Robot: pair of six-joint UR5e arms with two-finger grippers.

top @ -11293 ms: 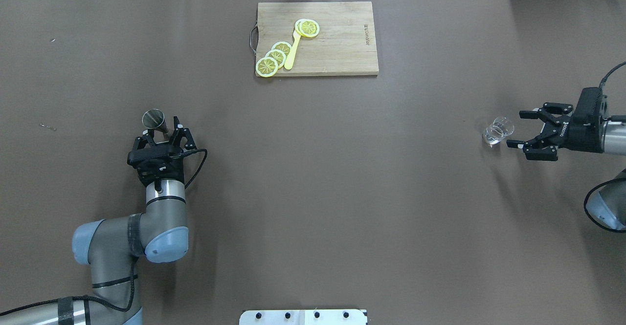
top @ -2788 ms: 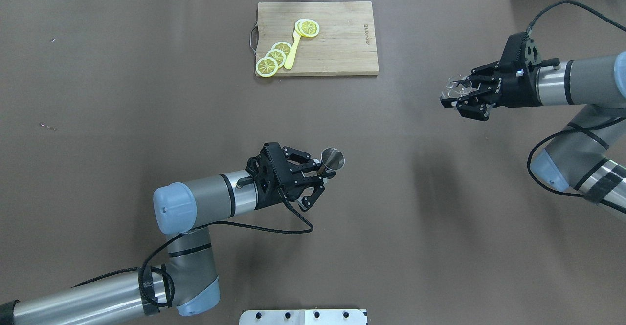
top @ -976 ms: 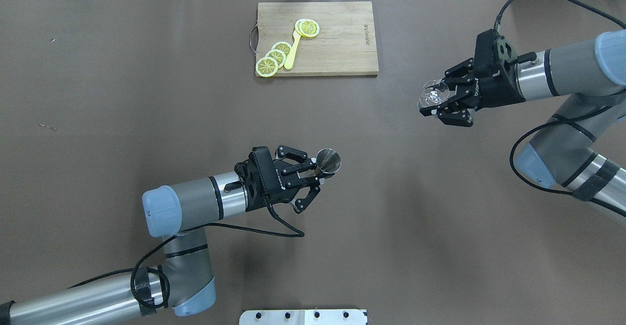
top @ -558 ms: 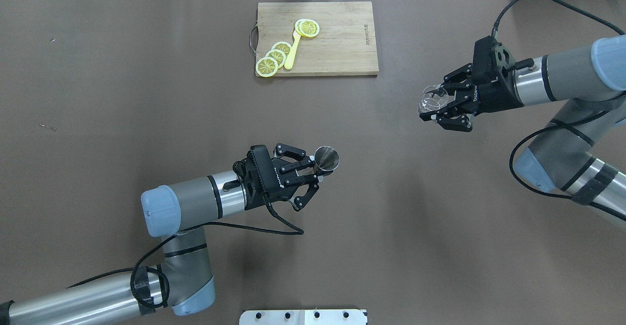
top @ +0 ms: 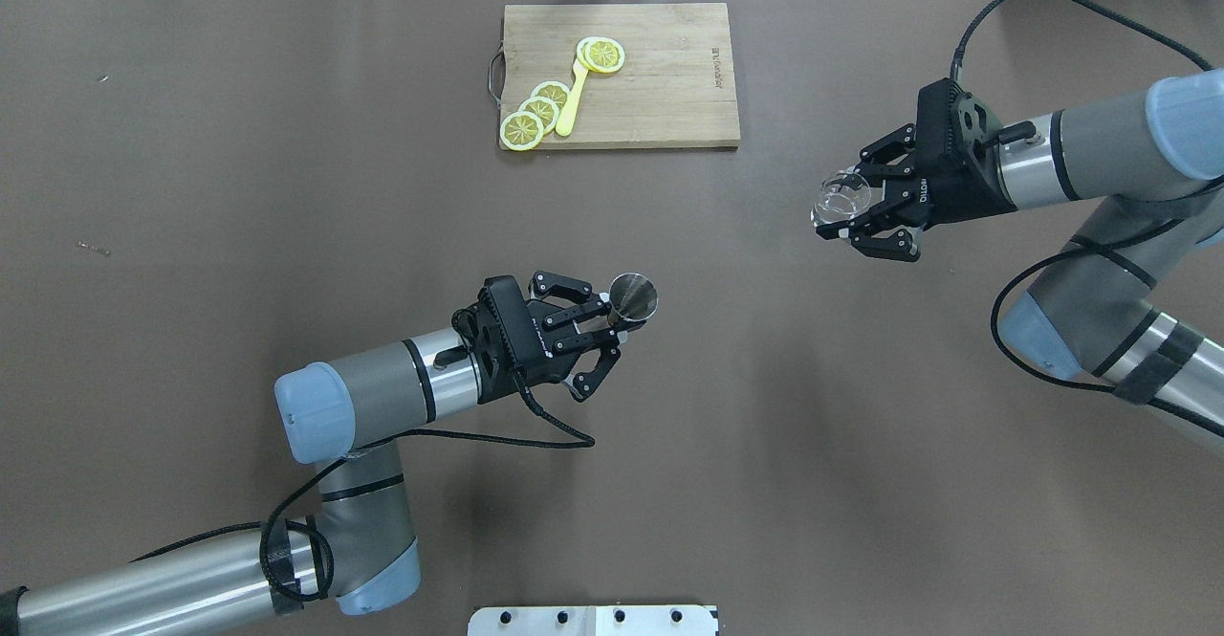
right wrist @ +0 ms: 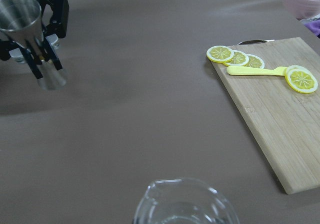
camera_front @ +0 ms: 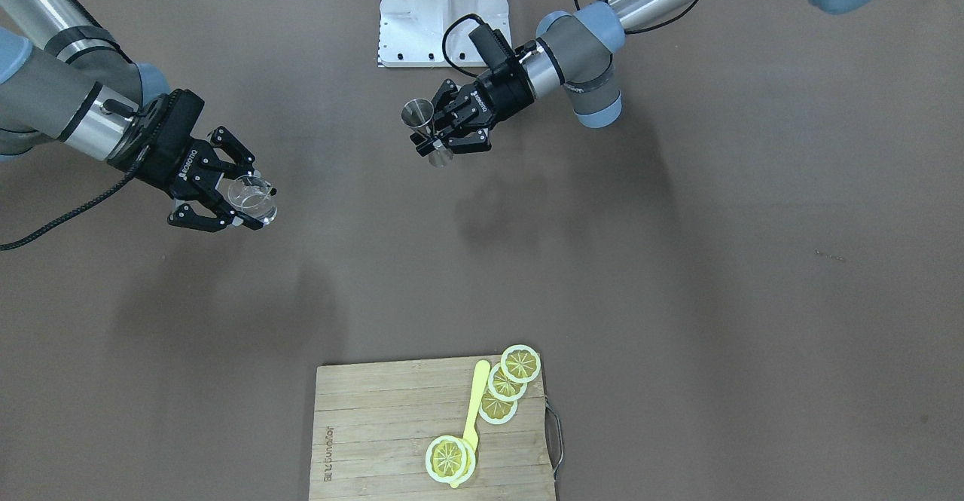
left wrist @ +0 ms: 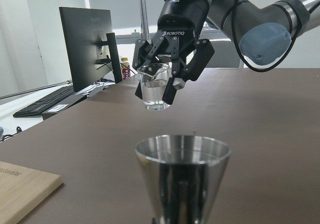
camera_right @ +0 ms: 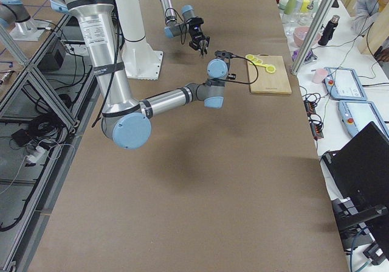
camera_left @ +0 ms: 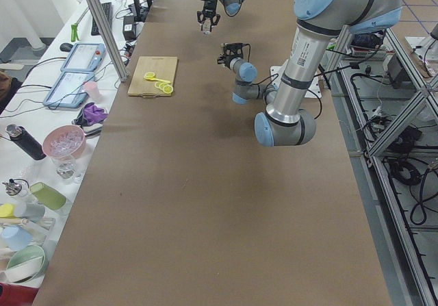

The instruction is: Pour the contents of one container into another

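1. Reference. I give clock directions on the overhead view, with 12 o'clock pointing away from the robot's base.

2. Left arm. The left fingers (top: 595, 311) are clenched on the narrow waist of a steel jigger (top: 633, 295). I read the jigger as upright, open cone on top, held clear of the desk (top: 191, 139) near its centre. The left arm reaches in from 8 o'clock.

3. Right arm. The right fingers (top: 875, 227) are clamped on both sides of a small clear glass (top: 840, 199) that has a pouring lip. The left wrist view shows clear liquid in the lower part of the glass, and the glass hangs above the desk, close to upright. I cannot tell any slight tilt exactly. The right arm comes in from 3 o'clock.

4. Relation. The glass sits at 2 o'clock from the jigger, well apart from it. The two vessels do not touch, and the glass is not over the jigger's mouth.

5. Other items. A wooden cutting board (top: 660, 81) lies at 12 o'clock, near the far edge of the desk. It carries lemon slices (top: 521, 130) and a yellow utensil (top: 571, 105) that lies among the slices.
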